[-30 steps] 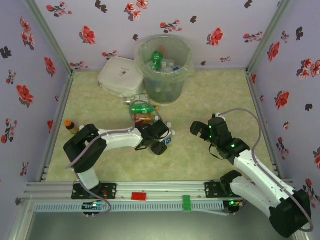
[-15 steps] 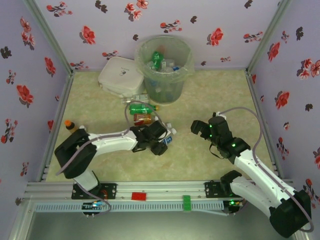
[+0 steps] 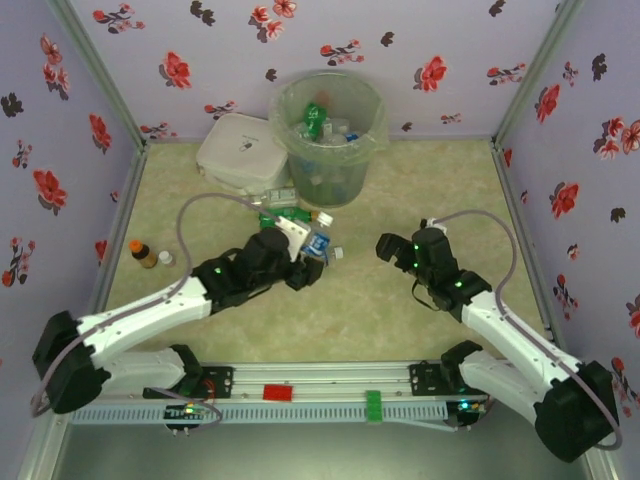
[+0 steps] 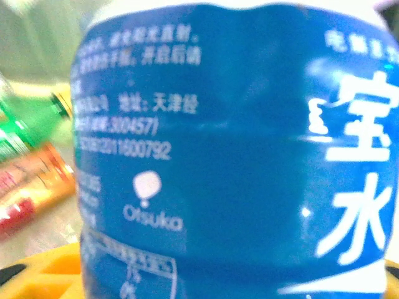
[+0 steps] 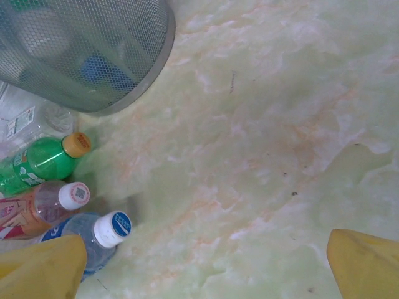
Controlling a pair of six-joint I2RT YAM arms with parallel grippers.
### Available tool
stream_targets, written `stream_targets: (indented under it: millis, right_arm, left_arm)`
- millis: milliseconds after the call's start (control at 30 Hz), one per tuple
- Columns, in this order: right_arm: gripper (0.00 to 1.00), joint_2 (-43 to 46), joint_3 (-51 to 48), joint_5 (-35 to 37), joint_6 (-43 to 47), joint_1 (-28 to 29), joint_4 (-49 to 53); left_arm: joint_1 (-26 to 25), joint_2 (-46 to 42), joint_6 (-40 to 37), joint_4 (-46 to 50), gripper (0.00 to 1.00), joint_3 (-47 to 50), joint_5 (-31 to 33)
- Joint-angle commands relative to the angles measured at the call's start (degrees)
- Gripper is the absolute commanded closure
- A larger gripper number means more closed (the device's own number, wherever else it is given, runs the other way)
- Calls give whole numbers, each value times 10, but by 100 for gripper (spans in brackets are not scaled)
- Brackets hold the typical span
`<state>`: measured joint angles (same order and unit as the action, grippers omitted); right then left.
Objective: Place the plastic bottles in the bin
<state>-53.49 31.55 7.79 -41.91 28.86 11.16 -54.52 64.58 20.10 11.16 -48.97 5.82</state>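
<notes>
My left gripper [image 3: 303, 264] clamped on blue-labelled bottle [image 4: 230, 156], near side of bin [image 3: 335, 190]; right gripper [image 5: 206, 265] spread wide, empty.

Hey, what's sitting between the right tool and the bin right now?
Nothing; in the top view the table between the right tool and the bin is bare. The loose plastic bottles lie left of that stretch.
</notes>
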Motion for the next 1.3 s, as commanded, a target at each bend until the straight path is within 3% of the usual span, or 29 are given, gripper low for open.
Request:
stream_targets:
  millis: [0, 167, 333, 500, 1000, 1267]
  right_arm:
    - [0, -29, -10, -16, -28, -2, -77]
    - [0, -94, 24, -54, -33, -2, -110]
    - [0, -143, 79, -76, 1, -2, -71]
    - [0, -142, 49, -78, -18, -2, -110]
    - [1, -135, 4, -95, -60, 5, -161]
    - [0, -76, -3, -80, -48, 6, -120]
  left_arm:
    - [26, -30, 2, -36, 72, -50, 16]
    - [97, 18, -44, -52, 74, -156, -17]
    - [174, 128, -98, 1, 74, -327, -69]
    - [221, 246, -124, 69, 74, -501, -110]
    - [257, 597, -96, 267, 74, -967, -162]
    - [257, 661, -55, 261, 72, -991, -167]
